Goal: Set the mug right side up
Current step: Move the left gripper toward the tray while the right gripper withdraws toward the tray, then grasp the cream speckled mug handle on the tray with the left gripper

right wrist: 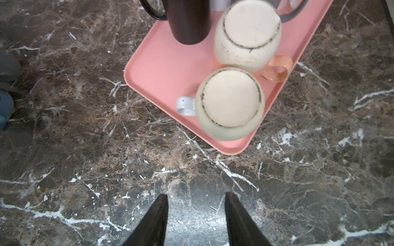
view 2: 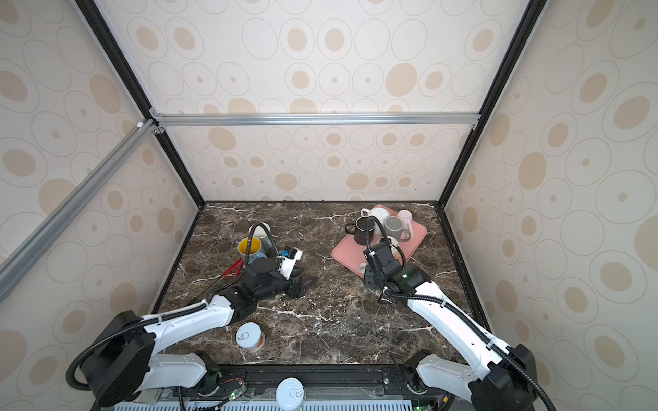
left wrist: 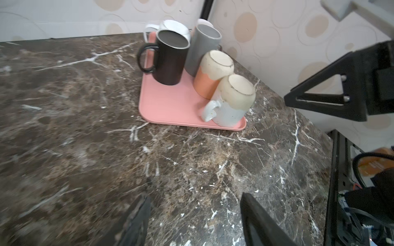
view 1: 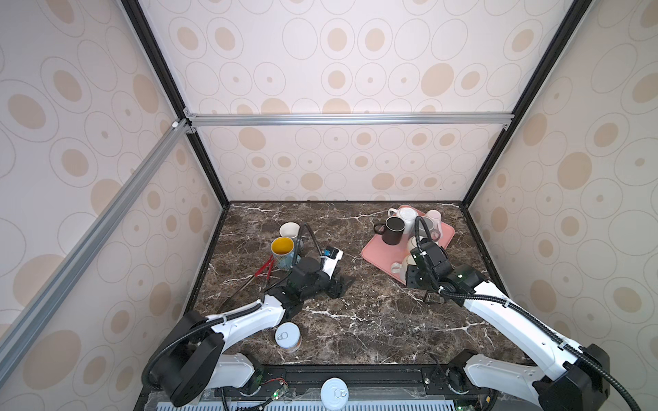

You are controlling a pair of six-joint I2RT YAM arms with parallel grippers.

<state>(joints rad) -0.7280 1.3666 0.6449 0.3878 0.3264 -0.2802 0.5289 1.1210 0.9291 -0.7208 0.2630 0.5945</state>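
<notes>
The right claw [right wrist: 196, 198] is held released and empty, the inverted mug [right wrist: 230, 100] just ahead of it, presumably for straddling.

- both top views look down from high above the front edge of the marble table [view 1: 356, 320], far off, and cover all of it; they overlap almost wholly.
- the left wrist view looks low and slanting across the table toward the pink tray [left wrist: 166, 106], from some way off.
- the right wrist view faces almost straight down, close above the tray's corner and an upside-down mug [right wrist: 230, 104].
- both wrist views share that tray corner and mug.
</notes>
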